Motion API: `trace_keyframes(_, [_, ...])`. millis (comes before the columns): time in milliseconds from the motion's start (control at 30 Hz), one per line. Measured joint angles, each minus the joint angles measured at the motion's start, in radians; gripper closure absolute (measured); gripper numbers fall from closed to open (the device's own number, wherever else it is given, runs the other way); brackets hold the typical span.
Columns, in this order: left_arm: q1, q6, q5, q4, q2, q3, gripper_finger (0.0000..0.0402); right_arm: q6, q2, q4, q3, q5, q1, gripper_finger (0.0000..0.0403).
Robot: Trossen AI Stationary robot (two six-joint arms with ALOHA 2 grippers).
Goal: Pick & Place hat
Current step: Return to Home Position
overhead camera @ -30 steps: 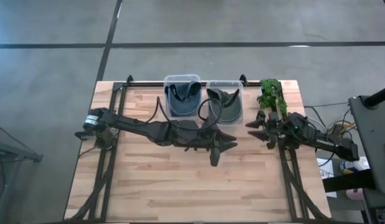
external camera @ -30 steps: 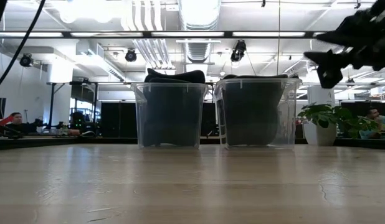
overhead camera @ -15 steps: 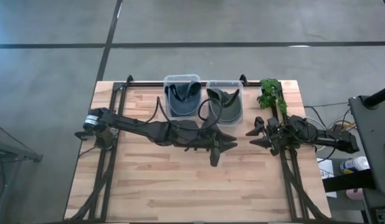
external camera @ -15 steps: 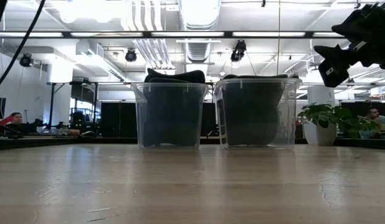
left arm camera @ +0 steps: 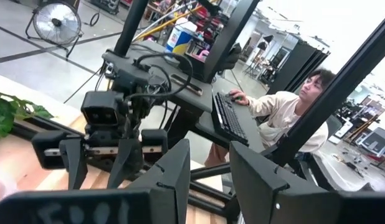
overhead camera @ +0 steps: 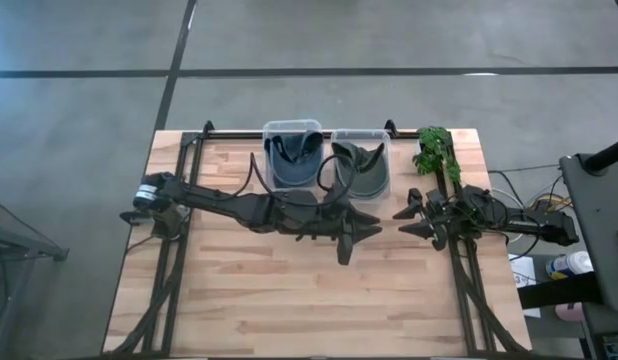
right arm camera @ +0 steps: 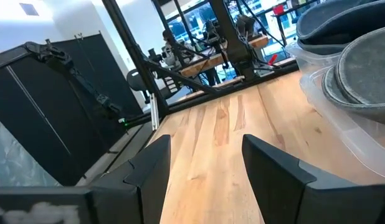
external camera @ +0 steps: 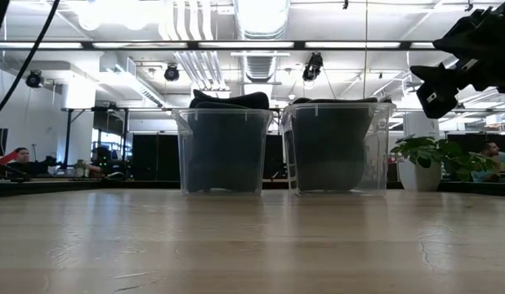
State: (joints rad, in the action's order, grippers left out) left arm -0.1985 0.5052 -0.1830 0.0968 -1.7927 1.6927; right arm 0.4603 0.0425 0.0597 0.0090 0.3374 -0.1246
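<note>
A dark blue hat [overhead camera: 290,158] lies in the left clear bin [overhead camera: 292,128], and a grey hat [overhead camera: 361,172] lies in the right clear bin [overhead camera: 361,136], both at the table's far edge. They show as dark shapes in the bins in the low view [external camera: 224,151] [external camera: 336,151]. My left gripper [overhead camera: 373,227] is open and empty over the table's middle, just near of the right bin. My right gripper [overhead camera: 400,222] is open and empty, facing it from the right, high above the table [external camera: 439,82]. The right wrist view shows the grey hat's brim [right arm camera: 367,68].
A potted plant [overhead camera: 436,155] stands at the far right corner, beside the right arm. Bare wooden table [overhead camera: 289,300] spreads across the near half. A person sits at a desk beyond the table [left arm camera: 286,106].
My right gripper has shifted a little toward the table's near edge and toward my left gripper, staying open. My left arm has kept still.
</note>
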Motion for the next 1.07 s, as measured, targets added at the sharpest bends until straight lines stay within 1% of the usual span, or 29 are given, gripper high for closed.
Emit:
trace_keyframes(200, [0.005, 0.0, 0.003, -0.019, 0.0, -0.011, 0.0296, 0.0, 0.0, 0.0, 0.0, 0.0, 0.0, 0.0209])
trace_keyframes(333, [0.034, 0.019, 0.088, -0.166, 0.044, -0.014, 0.0296, 0.0, 0.0, 0.001, 0.0, 0.0, 0.0, 0.0209])
trace_keyframes(400, [0.038, 0.038, 0.084, -0.317, 0.098, -0.014, 0.0296, 0.0, -0.001, 0.0, 0.0, 0.001, 0.0, 0.0209])
trace_keyframes(467, [0.038, 0.036, 0.023, -0.411, 0.164, -0.023, 0.0296, 0.0, 0.0, 0.002, 0.0, 0.0, -0.001, 0.0209])
trace_keyframes(533, [0.036, -0.026, -0.088, -0.465, 0.253, -0.068, 0.0296, 0.0, 0.001, 0.001, 0.0, 0.0, -0.001, 0.0209])
trace_keyframes(600, [0.036, -0.115, -0.188, -0.43, 0.356, -0.156, 0.0296, 0.0, 0.004, 0.001, 0.0, 0.0, 0.0, 0.0209])
trace_keyframes(633, [0.038, -0.163, -0.216, -0.388, 0.41, -0.218, 0.0296, 0.0, 0.005, -0.001, 0.0, 0.001, 0.0, 0.0209])
trace_keyframes(667, [0.039, -0.214, -0.218, -0.33, 0.471, -0.29, 0.0296, 0.0, 0.006, 0.001, 0.0, 0.0, 0.0, 0.0209])
trace_keyframes(733, [0.04, -0.305, -0.181, -0.165, 0.595, -0.456, 0.0296, 0.0, 0.006, 0.0, 0.0, 0.0, 0.0, 0.0209])
trace_keyframes(867, [0.051, -0.364, -0.098, 0.126, 0.825, -0.795, 0.0296, 0.0, 0.006, 0.0, 0.0, 0.0, 0.0, 0.0209])
trace_keyframes(967, [0.078, -0.368, -0.059, 0.263, 0.942, -1.017, 0.0296, 0.0, 0.006, 0.0, 0.0, 0.0, 0.0, 0.0209])
trace_keyframes(1067, [0.102, -0.328, -0.04, 0.36, 1.023, -1.168, 0.0296, 0.0, 0.006, 0.001, 0.0, 0.001, 0.0, 0.0209])
